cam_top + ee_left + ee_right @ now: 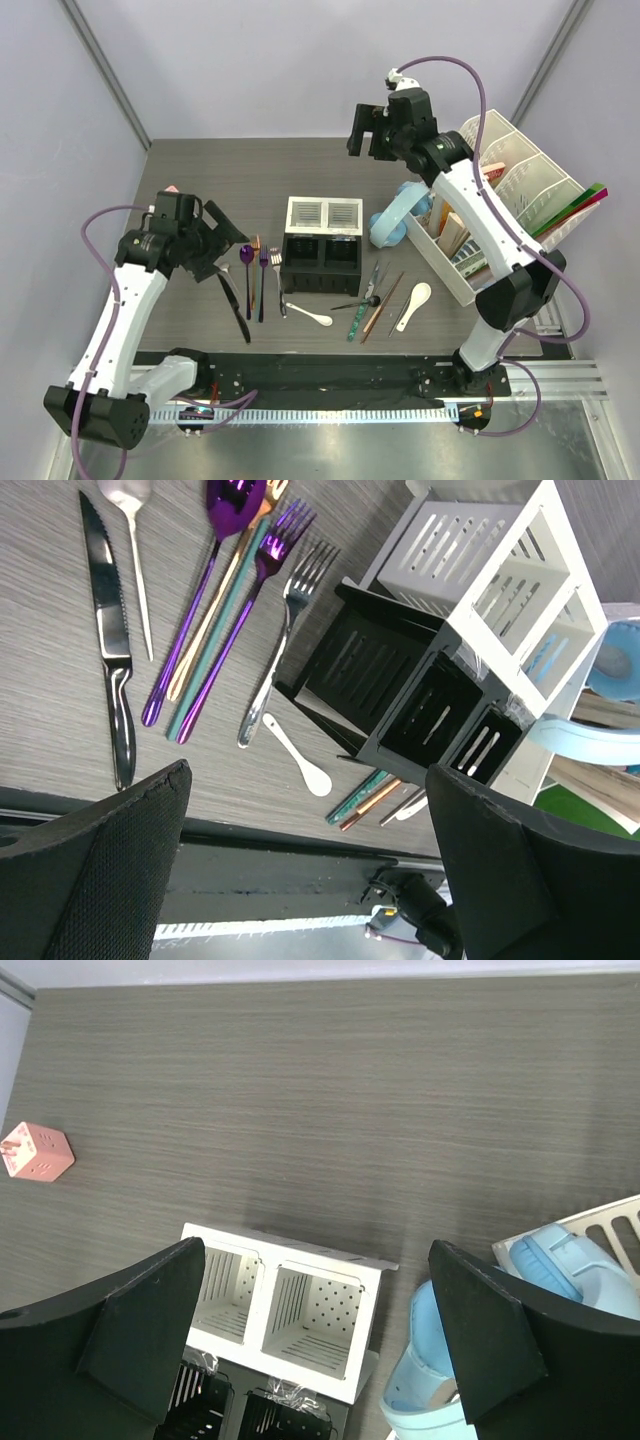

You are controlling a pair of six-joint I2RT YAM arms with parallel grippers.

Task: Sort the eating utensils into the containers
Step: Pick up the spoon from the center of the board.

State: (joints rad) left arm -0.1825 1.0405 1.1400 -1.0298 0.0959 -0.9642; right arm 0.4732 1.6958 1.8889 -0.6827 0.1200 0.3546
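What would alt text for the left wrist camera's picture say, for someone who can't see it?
Framed by the open left gripper, cutlery lies side by side on a grey table: black knife, purple spoon, purple fork, silver fork. Right of them stands a caddy of black and white compartments.

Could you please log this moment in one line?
left gripper: open, by utensils | right gripper: open, raised | utensils: on table, unsorted
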